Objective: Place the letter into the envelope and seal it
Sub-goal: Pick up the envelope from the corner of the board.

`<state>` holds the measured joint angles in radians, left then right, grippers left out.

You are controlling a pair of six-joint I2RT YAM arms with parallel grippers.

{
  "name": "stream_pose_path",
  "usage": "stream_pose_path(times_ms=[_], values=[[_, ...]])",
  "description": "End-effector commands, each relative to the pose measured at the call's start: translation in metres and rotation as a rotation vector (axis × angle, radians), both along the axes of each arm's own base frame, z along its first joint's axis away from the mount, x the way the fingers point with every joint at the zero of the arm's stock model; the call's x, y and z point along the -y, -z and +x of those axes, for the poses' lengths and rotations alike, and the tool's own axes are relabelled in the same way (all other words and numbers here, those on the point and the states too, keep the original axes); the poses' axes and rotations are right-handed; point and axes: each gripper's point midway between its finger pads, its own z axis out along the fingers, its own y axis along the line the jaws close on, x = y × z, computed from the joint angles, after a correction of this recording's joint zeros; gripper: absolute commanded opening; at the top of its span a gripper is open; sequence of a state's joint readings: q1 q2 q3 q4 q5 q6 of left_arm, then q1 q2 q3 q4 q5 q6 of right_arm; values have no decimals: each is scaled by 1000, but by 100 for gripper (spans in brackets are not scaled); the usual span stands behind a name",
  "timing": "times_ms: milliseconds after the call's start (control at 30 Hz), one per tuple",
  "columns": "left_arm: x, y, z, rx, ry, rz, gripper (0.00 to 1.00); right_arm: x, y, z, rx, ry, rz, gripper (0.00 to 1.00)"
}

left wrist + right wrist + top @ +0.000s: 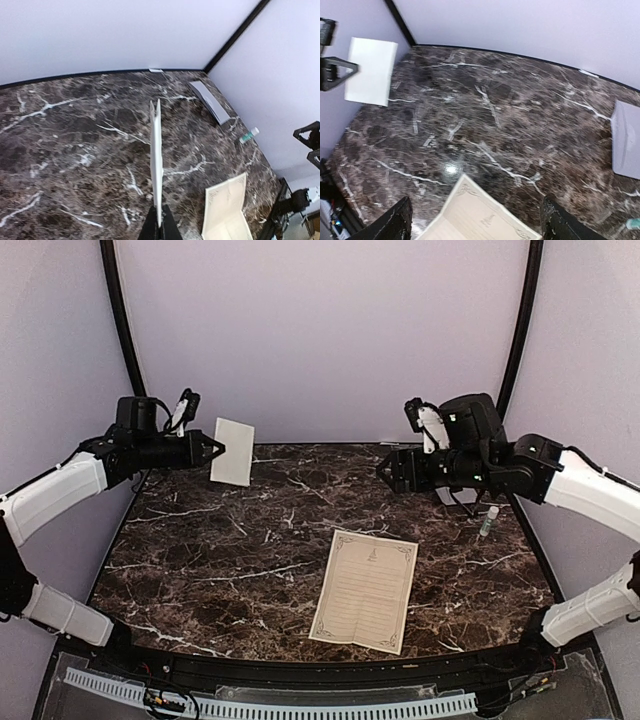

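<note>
A cream letter sheet [365, 590] with ruled lines and an ornate border lies flat near the table's front, right of centre; it also shows in the left wrist view [225, 210] and the right wrist view [475, 217]. My left gripper [218, 450] is shut on the edge of a folded plain off-white sheet [232, 452], held upright in the air at the back left. That sheet is seen edge-on in the left wrist view [156, 150]. The grey-lavender envelope [626, 140] lies flat at the back right [210, 102], largely behind my right arm from above. My right gripper [385, 472] is open and empty above the table.
A small tube with a green band [488, 521] lies near the right wall, also in the left wrist view [248, 135]. The dark marble table [220, 540] is enclosed by lavender walls with black corner posts. Its front edge has a black rim.
</note>
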<state>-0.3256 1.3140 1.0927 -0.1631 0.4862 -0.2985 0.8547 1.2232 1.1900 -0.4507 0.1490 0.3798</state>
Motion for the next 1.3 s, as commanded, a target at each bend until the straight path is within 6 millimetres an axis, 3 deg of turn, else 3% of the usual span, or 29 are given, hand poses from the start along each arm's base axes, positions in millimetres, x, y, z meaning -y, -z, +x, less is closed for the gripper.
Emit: stream_pose_path(times_ms=[0,67,233,433,633,833,967,1100,1267], values=[[-41,-10,13,103,-105,7,0,56,30,37,-37,293,-246,84],[-62,-8,14,102,-172,26,0,65,42,52,-54,331,-297,84],[-82,-7,15,141,-253,116,0,86,79,104,-113,407,-375,83],[-89,0,18,118,-282,159,0,118,118,166,-150,504,-530,79],[-88,-1,16,123,-274,154,0,138,152,208,-174,545,-638,75],[-87,-1,16,125,-269,151,0,140,181,236,-160,566,-728,72],[-86,2,16,117,-266,152,0,150,199,249,-157,605,-829,64],[-87,4,17,115,-270,157,0,162,216,251,-164,634,-898,51],[-87,7,18,110,-269,157,0,172,223,255,-154,646,-922,45]])
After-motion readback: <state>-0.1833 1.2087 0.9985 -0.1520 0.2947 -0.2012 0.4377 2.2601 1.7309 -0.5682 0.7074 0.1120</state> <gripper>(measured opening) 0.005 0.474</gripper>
